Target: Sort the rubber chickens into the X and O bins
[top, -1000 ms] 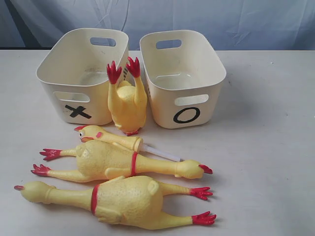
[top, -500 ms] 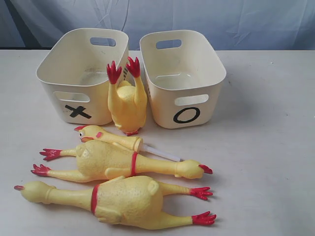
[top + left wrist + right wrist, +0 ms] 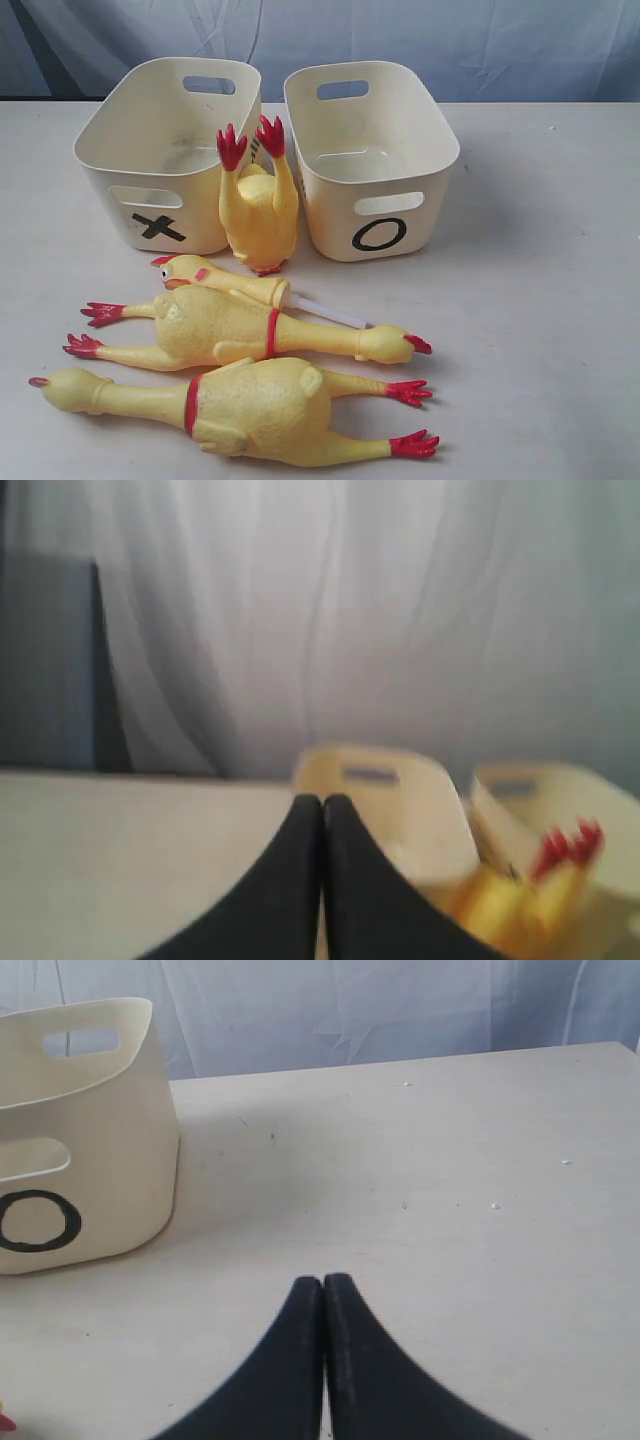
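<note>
Though checked against 1.0 s and 0.5 s ago, shows nothing moved.

Upper left of exterior view: X bin (image 3: 200,200), only its bare cream floor showing inside. Just beside it, upper centre: O bin (image 3: 335,215), likewise showing bare floor.

Propped between their front corners, head down, red feet up: upside-down chicken (image 3: 258,215). Below it, flat on table (image 3: 540,300): tube chicken (image 3: 225,280) with white tube (image 3: 330,312) pointing right. Close against that: upper large chicken (image 3: 225,328), head right. Lowest: lower large chicken (image 3: 255,405), head left.

Pressed fully together, gripping nothing: left gripper (image 3: 321,800), blurred view toward bins. Same for right gripper (image 3: 323,1280), over table near O bin.
</note>
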